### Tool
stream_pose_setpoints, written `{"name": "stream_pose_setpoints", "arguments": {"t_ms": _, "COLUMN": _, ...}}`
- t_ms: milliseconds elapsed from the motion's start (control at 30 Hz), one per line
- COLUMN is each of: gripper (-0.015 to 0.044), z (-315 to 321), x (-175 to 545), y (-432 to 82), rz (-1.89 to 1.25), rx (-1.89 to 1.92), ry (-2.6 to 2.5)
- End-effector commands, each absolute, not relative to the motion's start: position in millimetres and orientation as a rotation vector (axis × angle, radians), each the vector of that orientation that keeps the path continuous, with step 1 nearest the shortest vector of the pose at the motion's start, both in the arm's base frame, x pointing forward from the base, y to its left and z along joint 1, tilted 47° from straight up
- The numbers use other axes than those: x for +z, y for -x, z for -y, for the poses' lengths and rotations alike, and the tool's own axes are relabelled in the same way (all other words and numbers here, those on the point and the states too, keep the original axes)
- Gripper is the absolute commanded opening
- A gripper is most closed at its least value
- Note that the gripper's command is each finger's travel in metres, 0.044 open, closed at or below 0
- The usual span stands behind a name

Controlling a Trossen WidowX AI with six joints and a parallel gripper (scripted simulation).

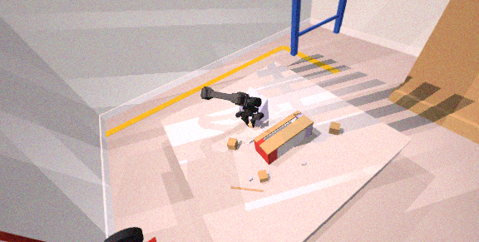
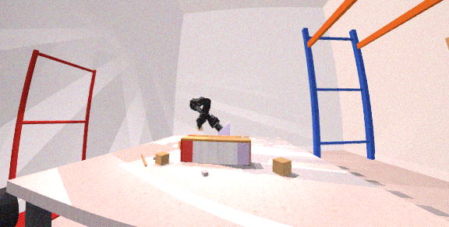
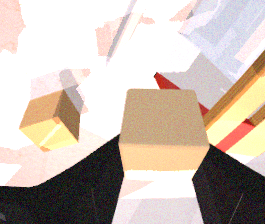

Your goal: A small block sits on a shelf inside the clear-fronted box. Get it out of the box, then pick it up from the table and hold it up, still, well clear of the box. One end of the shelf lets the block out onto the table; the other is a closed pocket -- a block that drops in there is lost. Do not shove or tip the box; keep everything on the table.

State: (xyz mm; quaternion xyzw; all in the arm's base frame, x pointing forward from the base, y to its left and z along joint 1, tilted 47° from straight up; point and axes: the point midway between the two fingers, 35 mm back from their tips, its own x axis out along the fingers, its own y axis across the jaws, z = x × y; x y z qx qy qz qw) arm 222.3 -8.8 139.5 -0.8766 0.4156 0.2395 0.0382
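My gripper (image 1: 251, 123) (image 2: 199, 126) (image 3: 157, 140) is shut on a small tan block (image 3: 163, 120), which sits level between the fingertips. In the top and exterior views the block shows only as a small tan patch under the fingers. The gripper holds it above the table, beside the box (image 1: 287, 134) (image 2: 215, 152) and on the side away from the exterior camera. The box stands upright, with a wooden top, a clear front and a red end (image 1: 266, 152) (image 2: 186, 150). The box also shows at the right of the wrist view, apart from the held block.
Similar wooden blocks lie around the box: one (image 1: 232, 143) (image 3: 50, 120) near the gripper, one (image 1: 263, 175) (image 2: 162, 158) off the red end, one (image 1: 334, 128) (image 2: 281, 166) past the other end. A thin stick (image 1: 247, 189) (image 2: 144, 161) and small grey pieces (image 1: 303, 164) (image 2: 205, 173) also lie there.
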Motion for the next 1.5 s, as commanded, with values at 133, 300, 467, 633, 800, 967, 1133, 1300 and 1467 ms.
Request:
{"name": "stream_pose_setpoints", "arguments": {"t_ms": 133, "gripper": 0.0, "z": 4.2, "x": 146.9, "y": -221.4, "rz": -1.252, "rx": 0.964, "ry": 2.954}}
{"name": "stream_pose_setpoints", "arguments": {"t_ms": 300, "gripper": 0.0, "z": 1.9, "x": 150.8, "y": -220.2, "rz": -1.228, "rx": 1.132, "ry": 3.117}}
{"name": "stream_pose_setpoints", "arguments": {"t_ms": 467, "gripper": 0.0, "z": 1.2, "x": 152.0, "y": -219.9, "rz": -1.22, "rx": 1.184, "ry": 3.164}}
{"name": "stream_pose_setpoints", "arguments": {"t_ms": 633, "gripper": 0.0, "z": 1.2, "x": 152.0, "y": -219.9, "rz": -1.22, "rx": 1.184, "ry": 3.164}}
{"name": "stream_pose_setpoints", "arguments": {"t_ms": 800, "gripper": 0.0, "z": 1.2, "x": 152.0, "y": -219.9, "rz": -1.22, "rx": 1.184, "ry": 3.164}}
{"name": "stream_pose_setpoints", "arguments": {"t_ms": 967, "gripper": 0.0, "z": 1.2, "x": 152.0, "y": -219.9, "rz": -1.22, "rx": 1.184, "ry": 3.164}}
{"name": "stream_pose_setpoints", "arguments": {"t_ms": 1133, "gripper": 0.0, "z": 1.2, "x": 152.0, "y": -219.9, "rz": -1.22, "rx": 1.184, "ry": 3.164}}
{"name": "stream_pose_setpoints", "arguments": {"t_ms": 1300, "gripper": 0.0, "z": 1.2, "x": 152.0, "y": -219.9, "rz": -1.22, "rx": 1.184, "ry": 3.164}}
{"name": "stream_pose_setpoints", "arguments": {"t_ms": 1467, "gripper": 0.0, "z": 1.2, "x": 152.0, "y": -219.9, "rz": -1.22, "rx": 1.184, "ry": 3.164}}
